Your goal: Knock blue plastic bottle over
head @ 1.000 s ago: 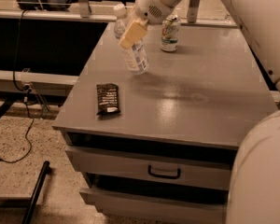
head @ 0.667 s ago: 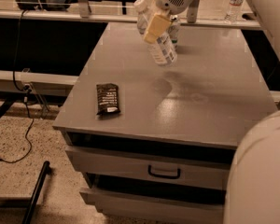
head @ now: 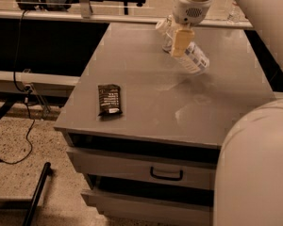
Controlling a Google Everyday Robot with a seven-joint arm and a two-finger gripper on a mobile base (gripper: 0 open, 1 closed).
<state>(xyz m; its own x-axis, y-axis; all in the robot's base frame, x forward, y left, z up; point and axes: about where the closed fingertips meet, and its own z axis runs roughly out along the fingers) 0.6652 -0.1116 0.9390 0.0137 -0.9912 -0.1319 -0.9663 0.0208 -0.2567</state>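
The arm [head: 259, 18] was cut off at the top edge, and the robot's pale body [head: 254, 173] blocked the table's [head: 151, 102] corner at 5 o'clock. The gripper [head: 181, 40] hung over the far part of the table, toward 1 o'clock from its middle. Its tan tip covered the upper part of the blue plastic bottle [head: 194, 59]. The jaws were clenched. The bottle leaned hard, cap toward 10 o'clock and base toward 4 o'clock, held above the table. A dark wrapped bar [head: 109, 99] lay flat at 8 o'clock, well apart from it.
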